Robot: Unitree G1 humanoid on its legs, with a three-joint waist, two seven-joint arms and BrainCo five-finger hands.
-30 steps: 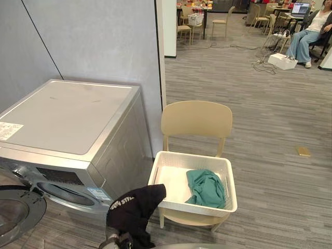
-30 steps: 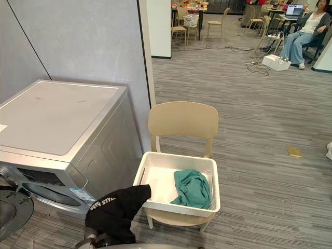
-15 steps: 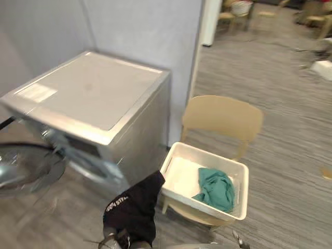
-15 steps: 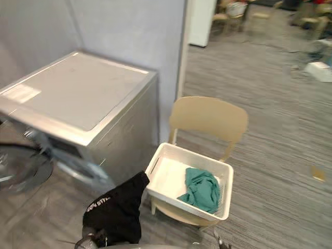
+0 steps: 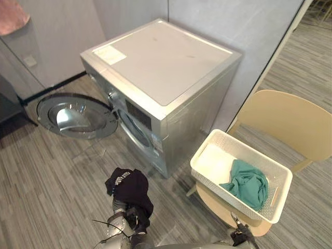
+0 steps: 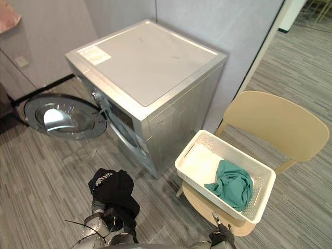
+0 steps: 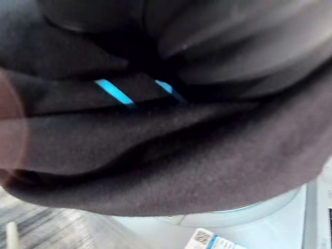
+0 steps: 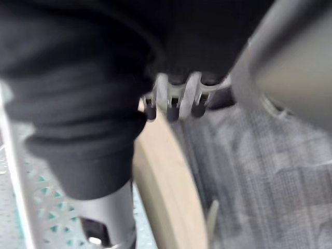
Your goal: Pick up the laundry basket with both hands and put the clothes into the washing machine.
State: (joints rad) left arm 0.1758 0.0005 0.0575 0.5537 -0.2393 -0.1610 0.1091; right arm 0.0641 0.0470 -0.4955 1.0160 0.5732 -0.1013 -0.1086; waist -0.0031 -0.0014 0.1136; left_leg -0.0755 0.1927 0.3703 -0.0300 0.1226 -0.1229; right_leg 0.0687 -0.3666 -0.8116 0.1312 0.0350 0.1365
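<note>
A: Step in hand?
B: Loading, by the look. Left hand (image 5: 120, 227) low in front, curled into black shirt (image 5: 128, 188), short of open door (image 5: 75, 115). Right hand (image 5: 240, 238) low by chair (image 5: 285, 122) front edge; grip: cannot tell.
A: Rest?
B: Green shirt (image 5: 244, 182) at right end of basket (image 5: 206, 147), on chair seat. Next: carry black shirt forward into washer (image 5: 161, 62).

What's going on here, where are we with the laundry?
The robot's left hand carries a black garment in front of the washing machine, whose door stands open. The white basket sits on the beige chair with a green garment inside. The right hand, open and empty, hangs near the chair.
</note>
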